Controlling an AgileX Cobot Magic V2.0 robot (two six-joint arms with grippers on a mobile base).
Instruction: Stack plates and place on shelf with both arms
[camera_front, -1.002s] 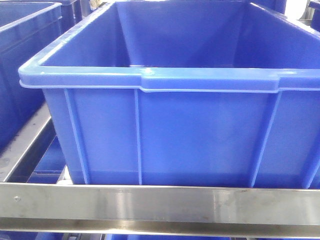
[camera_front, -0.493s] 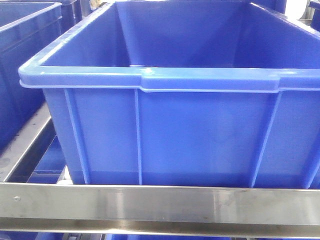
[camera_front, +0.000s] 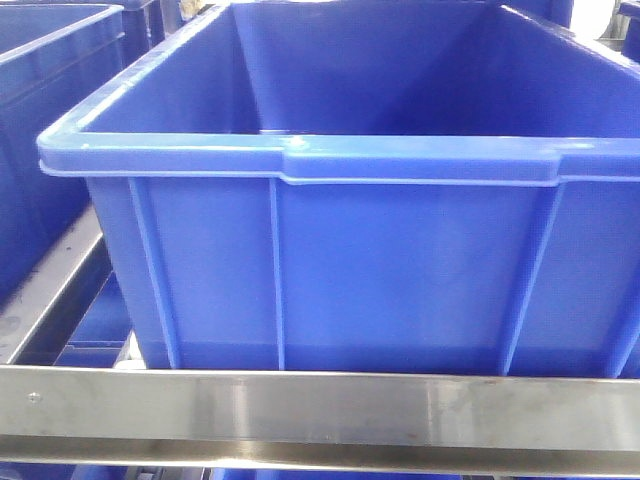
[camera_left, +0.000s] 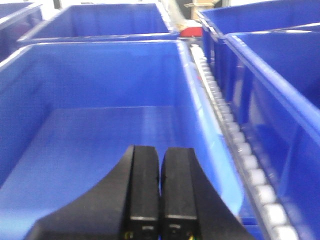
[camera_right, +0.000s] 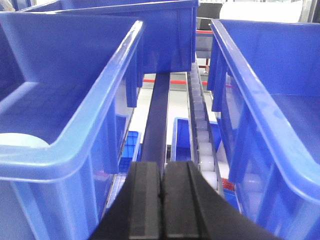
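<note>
No plate shows clearly in any view. In the right wrist view a pale rounded edge (camera_right: 22, 140) lies inside the left blue crate (camera_right: 75, 75); I cannot tell whether it is a plate. The shelf's flat steel front rail (camera_front: 320, 410) runs across the bottom of the front view. My left gripper (camera_left: 160, 152) is shut and empty above the inside of a blue crate (camera_left: 100, 130). My right gripper (camera_right: 162, 167) is shut and empty over the gap between two crates.
A big blue crate (camera_front: 340, 250) fills the front view behind the rail, with another (camera_front: 50, 120) to its left. A white roller track (camera_left: 240, 150) runs between crates and also shows in the right wrist view (camera_right: 202, 130). A further crate (camera_right: 270, 100) stands on the right.
</note>
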